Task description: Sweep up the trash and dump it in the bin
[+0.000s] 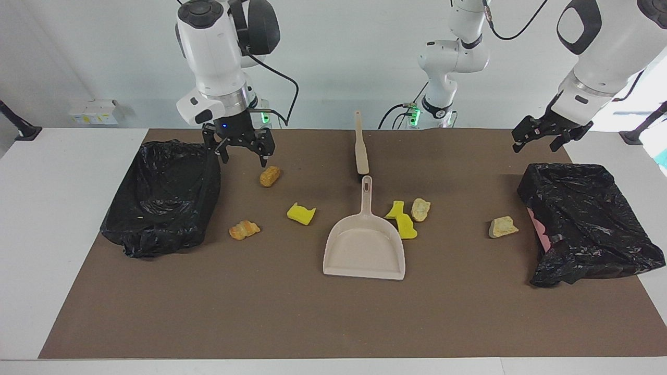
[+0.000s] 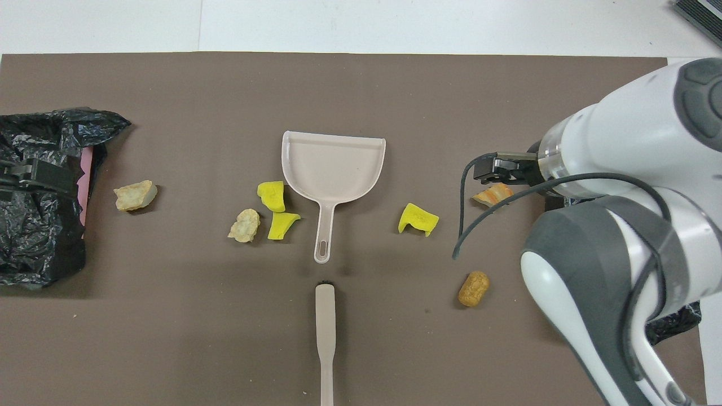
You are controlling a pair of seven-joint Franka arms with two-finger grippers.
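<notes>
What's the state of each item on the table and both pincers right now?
Beige plastic dustpan: flat on the mat, empty, untouched.
Beige brush: lying flat, not held.
Seven small trash lumps: all loose on the mat, none swept.
Black-bagged bin at the right arm's end: open.
Black-bagged bin at the left arm's end: open.
Right pincer: open, empty, raised beside the first bin.
Left pincer: open, empty, waiting.

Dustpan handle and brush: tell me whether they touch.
Apart. The overhead view shows bare brown mat between the end of the dustpan handle and the tip of the brush, which lies nearer to the robots.
</notes>
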